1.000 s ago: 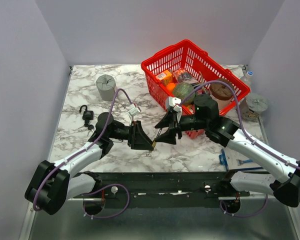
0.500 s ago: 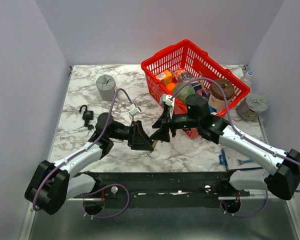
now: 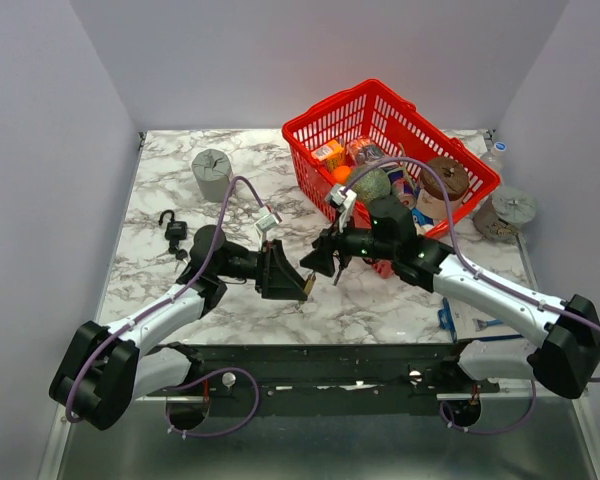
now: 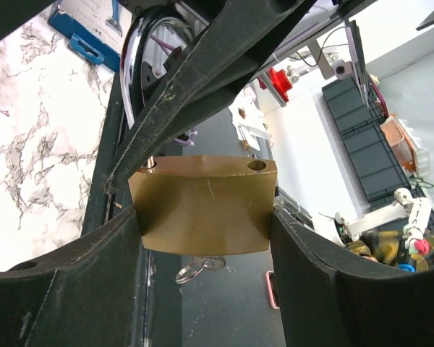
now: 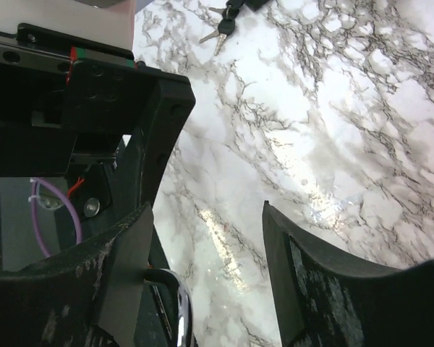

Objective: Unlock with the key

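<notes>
My left gripper (image 3: 302, 285) is shut on the brass padlock (image 4: 202, 206), holding its body by the sides above the table's front part. Its silver shackle (image 4: 134, 65) sits in one top hole; the other hole (image 4: 257, 165) is empty. A small silver key on a ring (image 4: 202, 266) hangs from the padlock's underside. My right gripper (image 3: 317, 264) is open and right against the padlock's shackle end; the shackle (image 5: 179, 311) shows beside its left finger (image 5: 123, 275). The key with the black head (image 5: 223, 27) lies on the table at the far left (image 3: 180, 252).
A black padlock (image 3: 174, 229) lies by the black-headed key. A grey cylinder (image 3: 211, 172) stands at the back left. A red basket (image 3: 460, 165) full of goods stands at the back right, a round tin (image 3: 513, 207) beside it. A blue tool (image 3: 448, 320) lies front right.
My right gripper has moved down and turned at the padlock's shackle end. The left gripper and brass padlock have stayed put.
</notes>
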Action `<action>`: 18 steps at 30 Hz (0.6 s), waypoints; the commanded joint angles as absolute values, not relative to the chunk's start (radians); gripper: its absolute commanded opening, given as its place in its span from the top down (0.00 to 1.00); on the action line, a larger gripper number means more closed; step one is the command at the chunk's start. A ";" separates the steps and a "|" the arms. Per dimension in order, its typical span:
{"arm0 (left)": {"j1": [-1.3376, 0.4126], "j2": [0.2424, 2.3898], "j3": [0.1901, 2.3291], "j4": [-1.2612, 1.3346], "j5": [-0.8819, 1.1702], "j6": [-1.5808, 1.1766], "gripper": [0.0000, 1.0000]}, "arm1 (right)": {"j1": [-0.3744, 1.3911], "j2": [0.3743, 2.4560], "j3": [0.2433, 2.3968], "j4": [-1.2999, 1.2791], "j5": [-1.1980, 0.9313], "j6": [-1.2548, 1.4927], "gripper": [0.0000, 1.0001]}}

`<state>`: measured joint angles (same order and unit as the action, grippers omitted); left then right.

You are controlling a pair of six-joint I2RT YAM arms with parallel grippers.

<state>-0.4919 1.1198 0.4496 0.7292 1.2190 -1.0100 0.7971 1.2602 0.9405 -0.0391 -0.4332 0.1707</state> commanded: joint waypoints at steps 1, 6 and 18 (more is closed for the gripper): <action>-0.495 1.075 0.480 0.833 1.216 -0.986 1.00 | 0.799 1.221 0.862 0.046 -0.307 0.189 0.29; -0.497 1.081 0.471 0.888 1.221 -1.023 1.00 | 0.801 1.215 0.805 0.153 -0.296 0.195 0.19; -0.495 1.049 0.528 0.497 1.126 -0.761 1.00 | 0.799 1.129 0.827 0.131 -0.166 0.293 0.08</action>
<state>-0.4931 1.1027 0.4526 0.6903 1.1973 -0.9619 0.7990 1.1919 0.8158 0.1543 -0.2729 0.2600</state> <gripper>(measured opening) 0.720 0.914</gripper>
